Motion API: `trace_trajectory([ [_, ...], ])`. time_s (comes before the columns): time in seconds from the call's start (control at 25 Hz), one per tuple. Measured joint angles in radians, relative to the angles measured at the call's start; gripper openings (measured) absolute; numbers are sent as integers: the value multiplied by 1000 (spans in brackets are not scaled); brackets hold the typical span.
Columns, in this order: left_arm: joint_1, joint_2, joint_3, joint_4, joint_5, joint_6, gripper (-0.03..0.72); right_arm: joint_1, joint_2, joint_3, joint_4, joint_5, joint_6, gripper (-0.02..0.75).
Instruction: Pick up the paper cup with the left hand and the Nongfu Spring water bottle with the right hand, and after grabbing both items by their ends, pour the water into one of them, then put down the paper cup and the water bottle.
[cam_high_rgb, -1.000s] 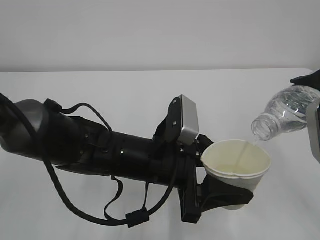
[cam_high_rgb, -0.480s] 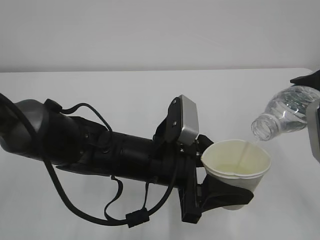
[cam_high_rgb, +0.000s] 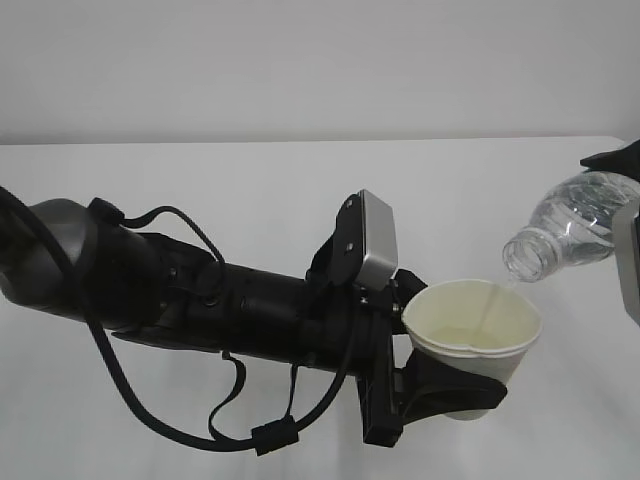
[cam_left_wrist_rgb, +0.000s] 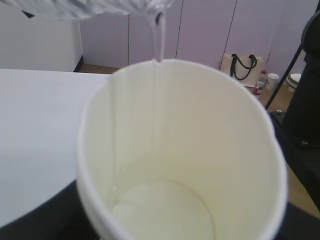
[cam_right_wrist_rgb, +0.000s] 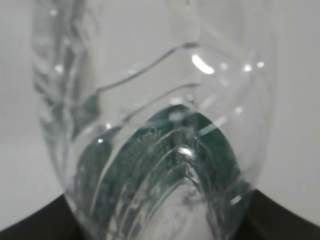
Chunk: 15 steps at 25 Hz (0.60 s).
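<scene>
- Above the white table (cam_high_rgb: 250, 190), at centre-right, the small white tapered paper cup (cam_high_rgb: 472, 330) is held upright off the surface.
- Left hand, bulky black arm w/ looping cables (cam_high_rgb: 455, 385), is clenched around the cup's lower body; black fingers (cam_high_rgb: 440, 385) wrap its base.
- Small clear plastic ribbed water bottle w/ green label (cam_high_rgb: 565, 228) is tilted, neck down-left, just above the cup's far rim.
- Thin stream of water (cam_left_wrist_rgb: 157, 35) runs from bottle mouth into the cup; shallow water lies at the bottom.
- Right hand (cam_high_rgb: 628, 215), at right edge, grasps the bottle's base end; a black fingertip is visible over its top.
</scene>
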Motion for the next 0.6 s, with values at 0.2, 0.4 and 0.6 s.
trace_trajectory([
  [0.2, 0, 0, 0, 0, 0, 0, 476, 0, 0, 0, 0, 0, -3, 414],
  [0.4, 0, 0, 0, 0, 0, 0, 476, 0, 0, -2, 0, 0, -18, 414],
  [0.6, 0, 0, 0, 0, 0, 0, 476, 0, 0, -2, 0, 0, -20, 414],
])
